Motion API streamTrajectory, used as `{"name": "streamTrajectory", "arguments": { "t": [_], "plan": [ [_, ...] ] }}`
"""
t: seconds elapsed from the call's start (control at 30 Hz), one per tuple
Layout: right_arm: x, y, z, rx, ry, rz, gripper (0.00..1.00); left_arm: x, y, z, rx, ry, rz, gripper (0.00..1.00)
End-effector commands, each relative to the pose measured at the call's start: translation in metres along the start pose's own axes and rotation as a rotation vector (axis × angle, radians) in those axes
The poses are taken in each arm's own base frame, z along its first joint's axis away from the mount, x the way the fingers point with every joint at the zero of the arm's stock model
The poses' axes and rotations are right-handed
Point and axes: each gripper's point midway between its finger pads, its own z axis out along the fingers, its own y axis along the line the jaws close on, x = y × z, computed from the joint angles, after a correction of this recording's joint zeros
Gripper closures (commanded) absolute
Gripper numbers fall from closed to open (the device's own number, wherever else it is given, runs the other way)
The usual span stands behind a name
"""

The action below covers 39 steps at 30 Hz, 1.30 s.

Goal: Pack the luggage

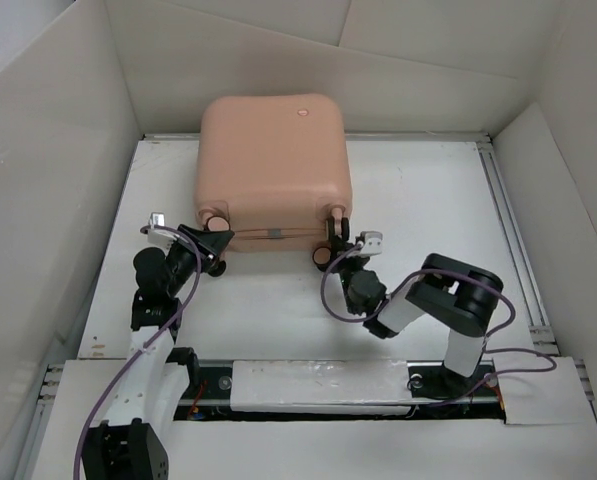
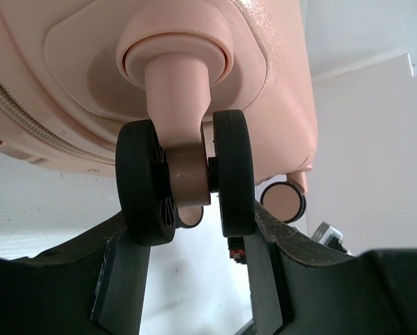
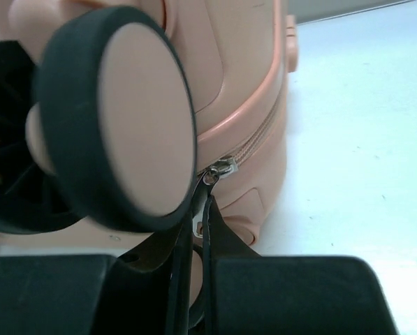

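The pale peach-pink luggage point(image 1: 273, 160) lies flat and closed at the back middle of the table, its casters toward me. My left gripper point(image 1: 216, 245) is at its near left corner. In the left wrist view its fingers point(image 2: 128, 272) press both sides of the black twin caster wheel point(image 2: 142, 181), which sits between them. My right gripper point(image 1: 336, 250) is at the near right corner, beside the other caster point(image 3: 138, 118). Its jaws are closed on the small metal zipper pull point(image 3: 200, 220), which hangs from the slider point(image 3: 222, 169) on the luggage's zip line.
White cardboard walls point(image 1: 48, 180) enclose the table on the left, back and right. A metal rail point(image 1: 513, 250) runs along the table's right edge. The arms' mounting bar point(image 1: 308, 385) and purple cables point(image 1: 328, 290) lie along the near edge.
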Motion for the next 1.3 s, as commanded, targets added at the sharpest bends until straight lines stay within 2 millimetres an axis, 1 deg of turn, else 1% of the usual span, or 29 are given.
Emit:
{"name": "streamTrajectory", "arguments": {
  "t": [0.0, 0.07, 0.13, 0.2, 0.23, 0.27, 0.33, 0.37, 0.43, 0.47, 0.57, 0.6, 0.63, 0.7, 0.73, 0.8, 0.83, 0.87, 0.9, 0.93, 0.97, 1.0, 1.03, 1.07, 1.1, 1.17, 1.2, 1.23, 1.27],
  "plan": [
    [-0.044, 0.082, -0.029, -0.165, -0.187, 0.224, 1.0, 0.02, -0.091, -0.026, 0.388, 0.124, 0.181, 1.0],
    [-0.045, 0.083, -0.034, -0.13, -0.198, 0.205, 1.0, 0.021, -0.092, -0.027, 0.391, 0.132, 0.183, 1.0],
    [-0.04, 0.089, -0.037, -0.109, -0.183, 0.125, 1.0, 0.021, -0.092, -0.027, 0.391, 0.132, 0.183, 1.0],
    [-0.037, 0.104, -0.037, -0.159, -0.149, 0.033, 1.0, 0.021, -0.092, -0.027, 0.391, 0.132, 0.183, 1.0],
    [-0.035, 0.12, -0.042, -0.23, -0.132, 0.002, 1.0, 0.021, -0.09, -0.026, 0.385, 0.136, 0.178, 1.0],
    [-0.025, 0.128, -0.045, -0.287, -0.093, -0.058, 1.0, 0.023, -0.09, -0.026, 0.388, 0.144, 0.179, 1.0],
    [-0.027, 0.144, -0.059, -0.422, -0.066, -0.052, 1.0, 0.023, -0.09, -0.026, 0.388, 0.144, 0.179, 1.0],
    [-0.015, 0.161, -0.082, -0.608, -0.018, -0.074, 1.0, 0.023, -0.09, -0.026, 0.389, 0.143, 0.188, 1.0],
    [-0.017, 0.175, -0.104, -0.74, 0.047, -0.044, 1.0, 0.024, -0.086, -0.026, 0.383, 0.146, 0.183, 1.0],
    [-0.018, 0.181, -0.11, -0.783, 0.059, -0.034, 1.0, 0.024, -0.086, -0.026, 0.383, 0.146, 0.183, 1.0],
    [-0.019, 0.181, -0.105, -0.755, 0.073, -0.029, 1.0, 0.026, -0.087, -0.027, 0.395, 0.153, 0.172, 1.0],
    [-0.032, 0.197, -0.096, -0.749, 0.05, -0.013, 1.0, 0.026, -0.088, -0.027, 0.394, 0.155, 0.158, 1.0],
    [-0.009, 0.198, -0.091, -0.735, 0.119, -0.064, 1.0, 0.026, -0.09, -0.03, 0.404, 0.15, 0.166, 1.0],
    [-0.007, 0.221, -0.088, -0.795, 0.12, -0.068, 1.0, 0.029, -0.094, -0.034, 0.421, 0.163, 0.169, 1.0],
    [-0.011, 0.235, -0.083, -0.817, 0.098, -0.051, 1.0, 0.029, -0.097, -0.036, 0.429, 0.16, 0.165, 1.0],
    [-0.016, 0.241, -0.084, -0.816, 0.092, -0.028, 1.0, 0.03, -0.099, -0.039, 0.441, 0.166, 0.173, 1.0],
    [-0.01, 0.228, -0.081, -0.741, 0.094, -0.035, 1.0, 0.029, -0.103, -0.04, 0.447, 0.162, 0.179, 1.0],
    [-0.024, 0.219, -0.079, -0.695, 0.077, -0.001, 1.0, 0.029, -0.103, -0.04, 0.447, 0.162, 0.179, 1.0],
    [-0.025, 0.207, -0.078, -0.64, 0.093, 0.024, 1.0, 0.03, -0.099, -0.038, 0.433, 0.168, 0.177, 1.0],
    [-0.028, 0.188, -0.073, -0.551, 0.094, 0.024, 1.0, 0.03, -0.097, -0.038, 0.427, 0.17, 0.182, 1.0],
    [-0.012, 0.163, -0.076, -0.477, 0.154, -0.026, 0.99, 0.029, -0.097, -0.037, 0.424, 0.158, 0.189, 1.0],
    [-0.028, 0.152, -0.076, -0.424, 0.141, -0.01, 0.96, 0.031, -0.092, -0.036, 0.415, 0.163, 0.182, 1.0],
    [-0.027, 0.139, -0.076, -0.364, 0.16, -0.002, 0.92, 0.028, -0.091, -0.035, 0.41, 0.147, 0.189, 1.0],
    [-0.029, 0.118, -0.072, -0.257, 0.159, -0.025, 0.89, 0.031, -0.084, -0.032, 0.394, 0.156, 0.176, 1.0],
    [-0.023, 0.101, -0.073, -0.195, 0.192, -0.076, 0.78, 0.033, -0.078, -0.029, 0.376, 0.166, 0.161, 1.0],
    [-0.023, 0.081, -0.072, -0.109, 0.181, -0.111, 0.63, 0.032, -0.077, -0.029, 0.377, 0.164, 0.172, 1.0],
    [-0.023, 0.07, -0.07, -0.067, 0.171, -0.121, 0.51, 0.034, -0.074, -0.028, 0.372, 0.166, 0.177, 1.0],
    [-0.022, 0.061, -0.068, -0.037, 0.168, -0.132, 0.46, 0.034, -0.074, -0.028, 0.372, 0.166, 0.177, 1.0],
    [-0.025, 0.05, -0.06, -0.004, 0.158, -0.143, 0.43, 0.033, -0.073, -0.028, 0.368, 0.158, 0.176, 1.0]
  ]
}}
